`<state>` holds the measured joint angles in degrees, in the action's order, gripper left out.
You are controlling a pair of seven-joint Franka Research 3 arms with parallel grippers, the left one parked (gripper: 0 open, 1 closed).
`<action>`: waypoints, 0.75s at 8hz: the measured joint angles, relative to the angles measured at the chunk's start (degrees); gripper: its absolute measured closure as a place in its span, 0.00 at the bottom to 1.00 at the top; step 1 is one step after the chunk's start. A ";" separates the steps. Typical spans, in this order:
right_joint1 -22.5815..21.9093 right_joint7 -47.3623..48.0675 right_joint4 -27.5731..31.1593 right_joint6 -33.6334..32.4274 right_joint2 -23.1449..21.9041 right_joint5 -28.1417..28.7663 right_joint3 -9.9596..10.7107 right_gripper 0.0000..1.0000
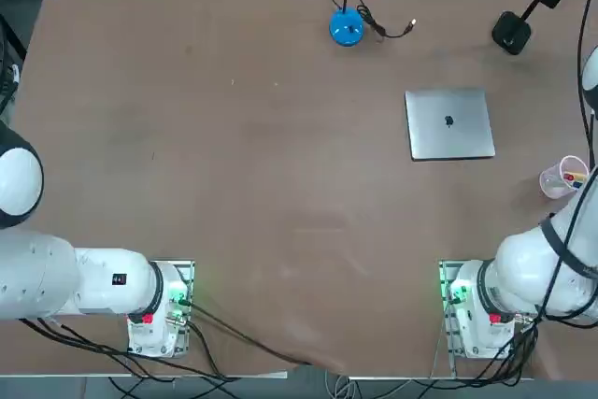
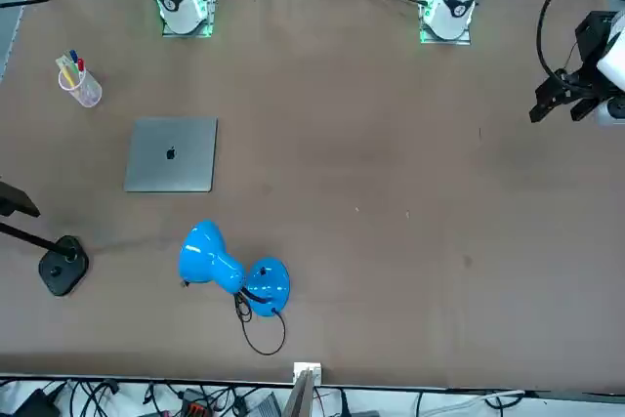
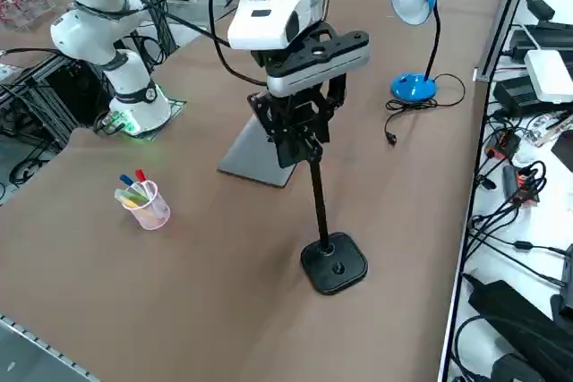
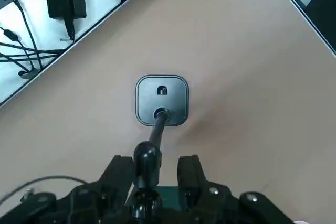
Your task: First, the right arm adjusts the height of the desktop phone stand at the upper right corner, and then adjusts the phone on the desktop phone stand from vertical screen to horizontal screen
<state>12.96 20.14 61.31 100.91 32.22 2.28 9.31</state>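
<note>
Found desktop phone stand [image 3: 334,266] at far right corner of table [image 3: 215,301]. Had pincer [image 4: 156,160] open around pole [image 3: 320,203], near one finger. Risked dragging or tipping base by closing off-centre. Saw gap beside other finger in wrist view, not in side view. Couldn't identify phone.

Overhead view looks straight down on the tabletop [image 1: 280,184]; front view faces the robot; side view slants down; wrist view looks closely past the jaws [image 4: 164,182].
</note>
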 joint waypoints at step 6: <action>-0.03 2.19 -0.03 -0.02 0.09 0.10 -0.50 0.48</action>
<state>12.94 22.34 61.29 100.89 32.31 2.38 8.81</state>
